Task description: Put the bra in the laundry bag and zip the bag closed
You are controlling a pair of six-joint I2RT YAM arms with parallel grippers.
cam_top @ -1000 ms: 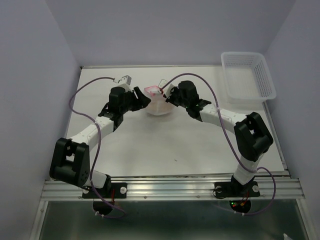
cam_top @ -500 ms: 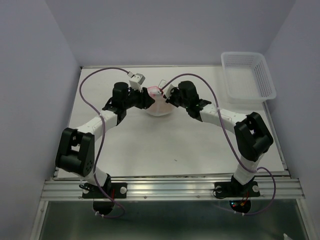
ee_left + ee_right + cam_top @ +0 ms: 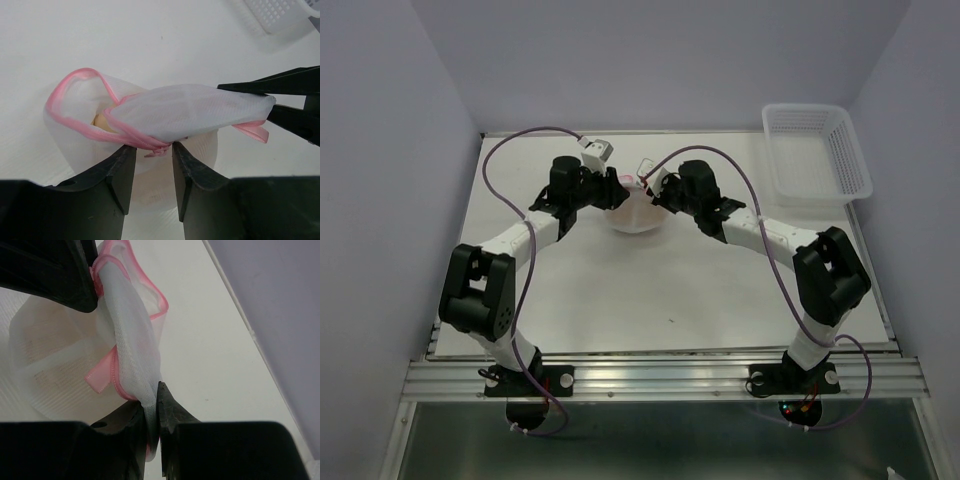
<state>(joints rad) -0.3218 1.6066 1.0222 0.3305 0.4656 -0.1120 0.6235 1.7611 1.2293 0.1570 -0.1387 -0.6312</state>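
Rounded, translucent white mesh laundry bag (image 3: 185, 112), pink-edged, softly folded.

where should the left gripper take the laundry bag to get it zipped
Probably the bunched pink tab where the laundry bag's two zipper rims meet. It juts from the slack mesh. Come from the side opposite the right gripper, which pinches the far mesh edge, so the seam pulls taut.

Overhead view: white tabletop (image 3: 670, 290) enclosed by plain pale-lavender walls (image 3: 650, 60) on left, back and right. An aluminium rail (image 3: 660, 372) runs along the near edge. A white slotted basket (image 3: 817, 150) sits at the far right corner. Lighting is even and diffuse.
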